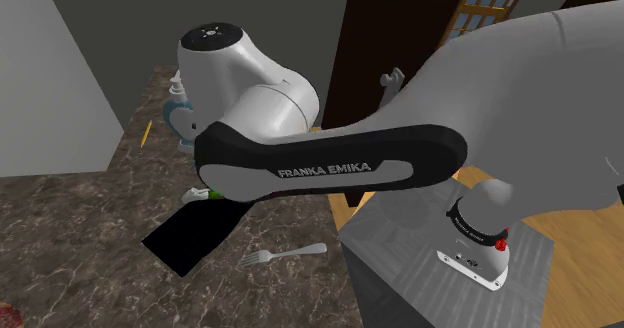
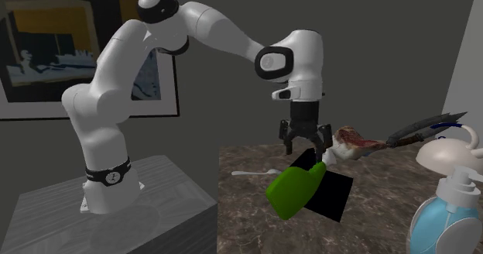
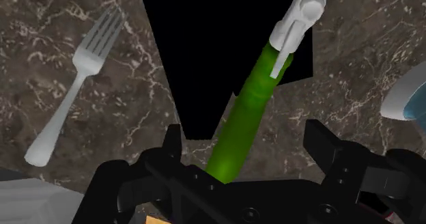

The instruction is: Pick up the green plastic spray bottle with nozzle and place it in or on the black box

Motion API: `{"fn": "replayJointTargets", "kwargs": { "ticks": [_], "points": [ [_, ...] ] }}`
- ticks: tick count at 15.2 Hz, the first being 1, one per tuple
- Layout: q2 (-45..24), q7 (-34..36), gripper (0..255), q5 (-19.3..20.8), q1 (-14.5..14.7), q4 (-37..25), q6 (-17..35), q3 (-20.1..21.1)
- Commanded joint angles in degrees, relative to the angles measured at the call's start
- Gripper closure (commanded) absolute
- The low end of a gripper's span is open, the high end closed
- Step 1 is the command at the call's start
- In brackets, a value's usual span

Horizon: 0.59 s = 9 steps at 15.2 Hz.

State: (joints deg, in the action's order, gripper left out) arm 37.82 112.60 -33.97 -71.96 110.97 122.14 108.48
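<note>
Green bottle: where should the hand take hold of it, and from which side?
Probably the green body of the bottle, below the white nozzle, coming from above. It lies partly over the box, and towards the open hand it shows a narrow, even side that the fingers can straddle; the nozzle is knobbly.

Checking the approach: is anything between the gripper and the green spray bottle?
Nothing visible. The black gripper is open astride the green spray bottle with white nozzle, which lies partly over the flat black box; the grey fork lies aside.
</note>
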Motion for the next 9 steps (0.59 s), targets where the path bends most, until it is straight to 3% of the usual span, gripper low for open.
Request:
{"fn": "replayJointTargets", "kwargs": {
  "ticks": [1,9],
  "points": [
    [0.7,8.95,0,-6.98,-5.78,-4.38,-2.52,1.73],
    [3.53,7.49,0,-10.51,-8.8,-3.68,0.91,5.85]
  ]
}}
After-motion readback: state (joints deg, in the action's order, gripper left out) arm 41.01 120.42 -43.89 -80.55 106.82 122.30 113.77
